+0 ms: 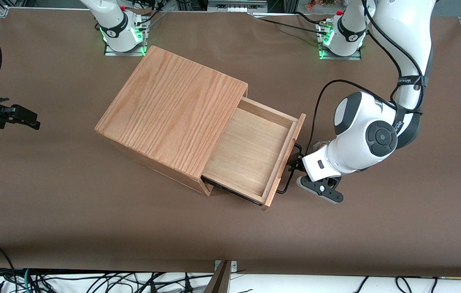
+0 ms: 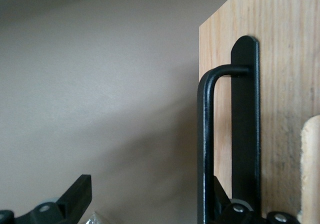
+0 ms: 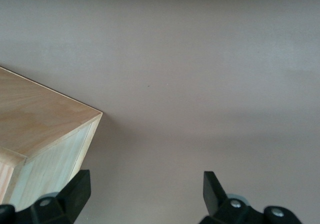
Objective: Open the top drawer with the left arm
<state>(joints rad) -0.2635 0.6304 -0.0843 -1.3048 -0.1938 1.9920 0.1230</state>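
Observation:
The top drawer (image 1: 251, 150) of the oak-grain box (image 1: 173, 110) stands pulled well out, and its pale-wood inside is bare. Its thin black wire handle (image 1: 284, 188) runs along the front panel (image 2: 285, 59). The left arm (image 1: 360, 134) reaches down in front of the drawer, with its gripper (image 1: 295, 160) right at the panel. In the left wrist view the gripper (image 2: 147, 196) is open wide. One finger (image 2: 222, 204) sits between the handle bar (image 2: 204, 149) and the panel. The other finger (image 2: 75, 194) hangs free over the table.
The brown table (image 1: 72, 211) carries the box in its middle. Both arm bases (image 1: 342, 36) stand at the edge farthest from the front camera. Cables lie along the nearest edge (image 1: 92, 280). The box's corner shows in the right wrist view (image 3: 40, 129).

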